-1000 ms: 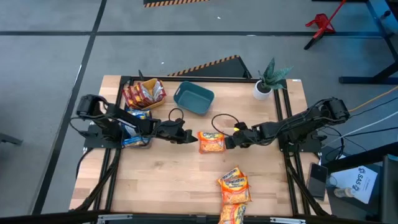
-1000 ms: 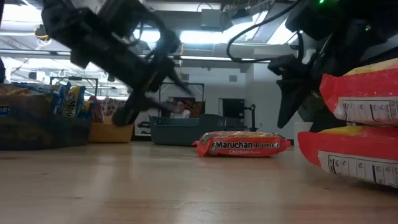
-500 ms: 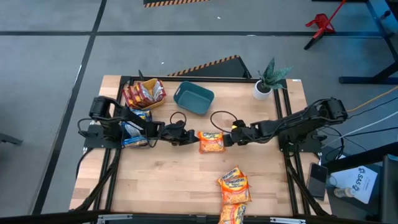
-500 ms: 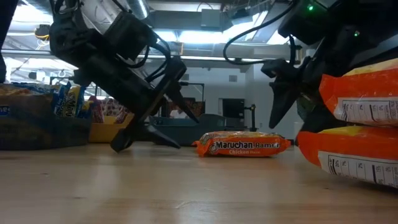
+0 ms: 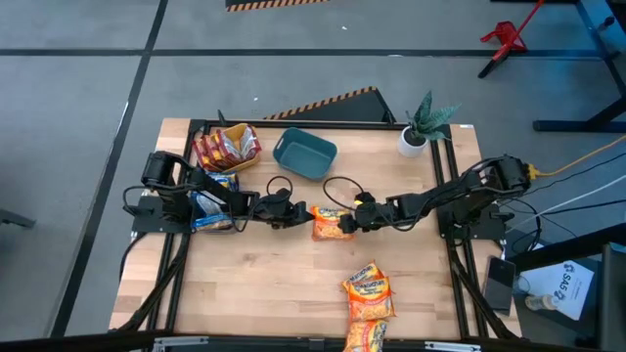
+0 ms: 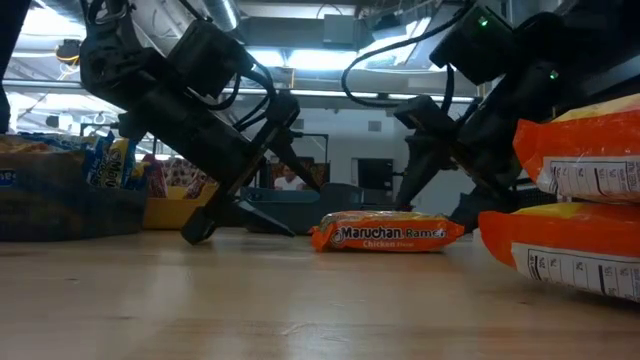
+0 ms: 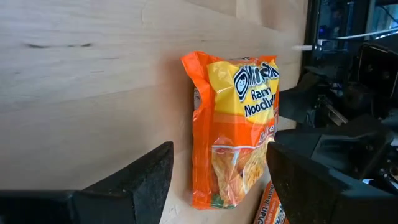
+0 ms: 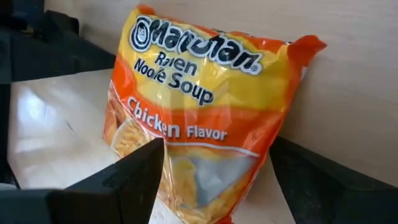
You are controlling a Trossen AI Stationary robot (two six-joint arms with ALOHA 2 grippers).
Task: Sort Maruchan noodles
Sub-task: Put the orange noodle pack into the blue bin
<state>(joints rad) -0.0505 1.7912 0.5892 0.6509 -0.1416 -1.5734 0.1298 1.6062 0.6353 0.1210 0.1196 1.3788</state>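
One orange Maruchan noodles packet (image 5: 333, 223) lies flat on the wooden table (image 5: 274, 284) at its middle, label up. My left gripper (image 5: 297, 216) stands open just to its left, low over the table, with the packet (image 7: 233, 124) ahead of its fingers. My right gripper (image 5: 351, 219) is open at the packet's right end, slanting down. Its fingers stand on either side of the packet (image 8: 199, 124); no touch shows. In the low view the packet (image 6: 388, 232) lies between the left gripper (image 6: 240, 226) and the right gripper (image 6: 436, 205).
Three more orange packets (image 5: 369, 291) (image 5: 363, 337) lie at the near edge, right of the middle. At the far left stand a yellow bin (image 5: 227, 147) with red packets and a dark bin (image 5: 213, 200) with blue ones. A teal bin (image 5: 304, 154) and a potted plant (image 5: 423, 125) stand at the back.
My left gripper has sunk toward the table and opened wide. My right gripper has gone toward the table's left edge and down, tipping steeper, and now stands over the packet's right end. The packet has stayed flat on the table.
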